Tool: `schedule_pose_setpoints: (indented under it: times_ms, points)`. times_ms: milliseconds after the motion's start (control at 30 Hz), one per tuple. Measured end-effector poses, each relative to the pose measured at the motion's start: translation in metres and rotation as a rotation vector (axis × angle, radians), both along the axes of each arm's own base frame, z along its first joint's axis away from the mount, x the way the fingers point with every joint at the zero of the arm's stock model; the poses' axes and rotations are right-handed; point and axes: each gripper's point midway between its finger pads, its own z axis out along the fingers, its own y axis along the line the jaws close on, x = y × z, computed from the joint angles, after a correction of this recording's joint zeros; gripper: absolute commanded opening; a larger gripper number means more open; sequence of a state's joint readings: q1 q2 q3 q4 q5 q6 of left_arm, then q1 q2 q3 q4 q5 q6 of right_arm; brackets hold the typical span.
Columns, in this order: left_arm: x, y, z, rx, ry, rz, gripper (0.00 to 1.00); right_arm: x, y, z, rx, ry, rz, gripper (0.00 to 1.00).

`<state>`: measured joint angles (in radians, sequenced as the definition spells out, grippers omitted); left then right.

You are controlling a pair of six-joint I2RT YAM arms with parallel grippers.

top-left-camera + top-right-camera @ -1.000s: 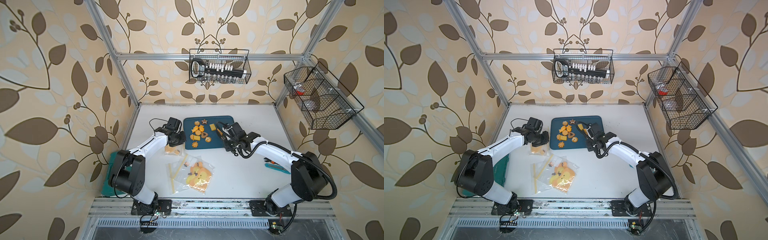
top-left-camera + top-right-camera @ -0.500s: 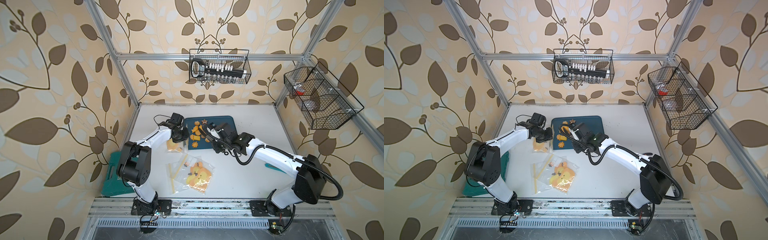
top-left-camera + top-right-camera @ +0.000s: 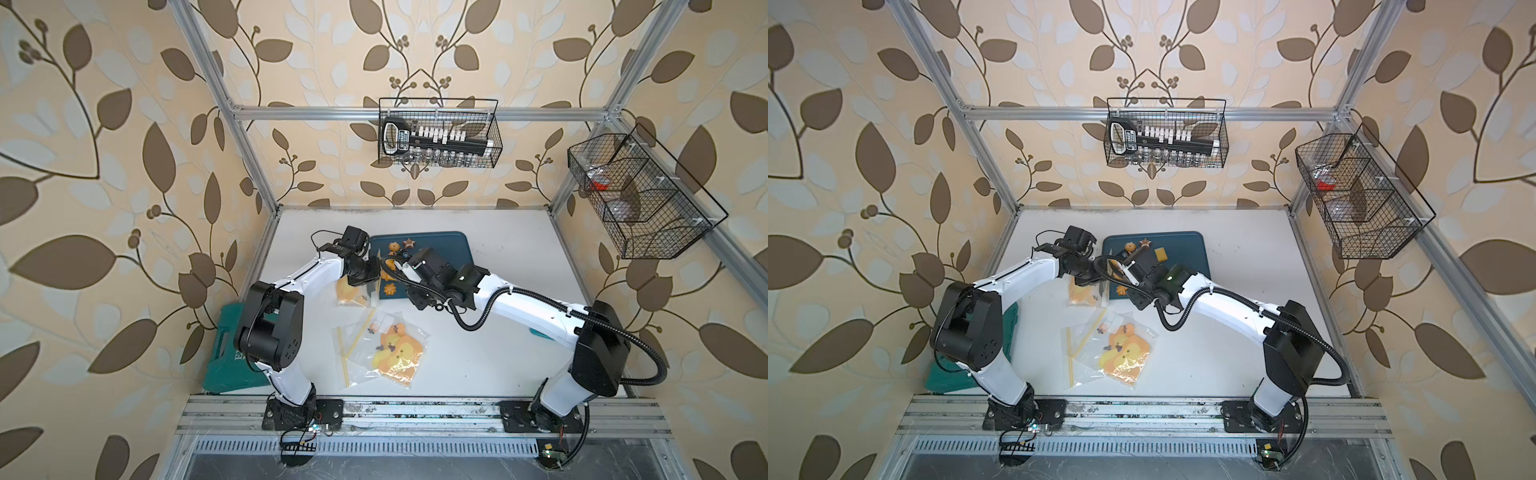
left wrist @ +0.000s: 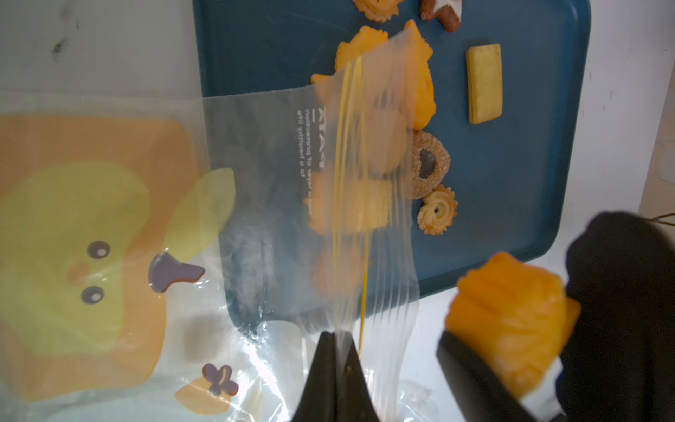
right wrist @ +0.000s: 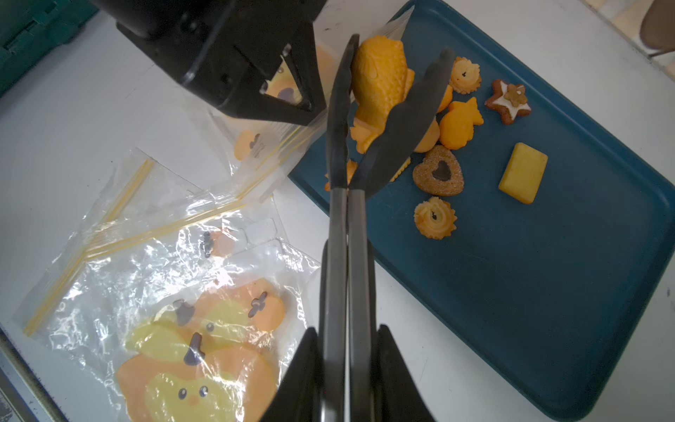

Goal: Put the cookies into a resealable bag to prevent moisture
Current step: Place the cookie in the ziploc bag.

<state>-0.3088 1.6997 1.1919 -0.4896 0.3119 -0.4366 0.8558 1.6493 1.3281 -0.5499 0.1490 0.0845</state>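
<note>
So the left gripper [image 4: 335,347] was squeezed tight on the yellow zip strip of a clear duck-print bag [image 4: 277,175]. It held that edge up over the left side of the blue tray [image 5: 548,292], while the rest of the bag drooped onto the white table [image 3: 519,237] just left of the tray. The right gripper [image 5: 347,330] had its fingers clamped on the handles of some black tongs [image 5: 341,226]. The tongs were pinching 1 orange fish cookie [image 5: 380,80], lifted off the tray and hanging just beside the raised zip edge, not inside the bag. The other cookies [image 5: 456,124] sat on the left part of the tray, which lay toward the far middle of the table. I could make out a brown heart [image 5: 438,171], an iced star [image 5: 508,100], a yellow rectangle [image 5: 523,171] and a swirly flower [image 5: 435,218], plus a few more orange ones, some blurred behind the plastic. A small heap of spare bags [image 3: 386,345] lay nearer the robot's base, apart from the tray, and a green case [image 3: 226,357] lay at the near-left edge.
</note>
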Motion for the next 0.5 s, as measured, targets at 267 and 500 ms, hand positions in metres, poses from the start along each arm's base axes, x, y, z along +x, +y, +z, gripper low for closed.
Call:
schedule_pose_setpoints:
  times_ms: [267,500]
  points:
    - [-0.001,-0.003,-0.001,0.0,0.002,-0.011,0.0,0.001,0.001,-0.013,-0.033,0.017,0.01,0.13]
    - [-0.001,-0.002,-0.002,0.003,0.002,-0.01,0.0,0.001,-0.01,-0.035,-0.161,0.013,0.023,0.12]
